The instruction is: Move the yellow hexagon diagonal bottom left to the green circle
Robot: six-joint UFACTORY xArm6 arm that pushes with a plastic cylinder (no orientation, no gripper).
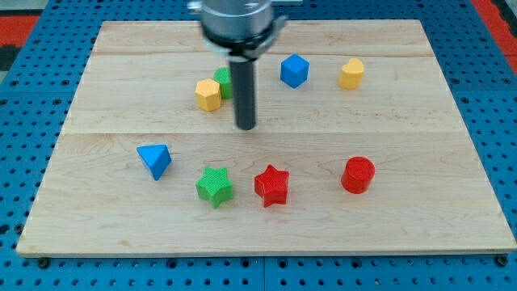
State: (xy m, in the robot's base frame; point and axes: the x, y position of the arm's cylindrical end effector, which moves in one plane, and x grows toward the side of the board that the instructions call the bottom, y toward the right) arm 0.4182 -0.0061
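The yellow hexagon (208, 94) lies at the upper middle of the wooden board (266, 218). It touches the green circle (223, 82), which sits just up and to its right and is partly hidden behind the rod. My tip (245, 128) is moving across the board below and to the right of both blocks, a short gap away from the hexagon.
A blue cube (295, 70) and a second yellow block (351, 73) lie at the upper right. A blue triangle (154, 160), a green star (214, 187), a red star (271, 185) and a red cylinder (358, 175) form a row across the lower half.
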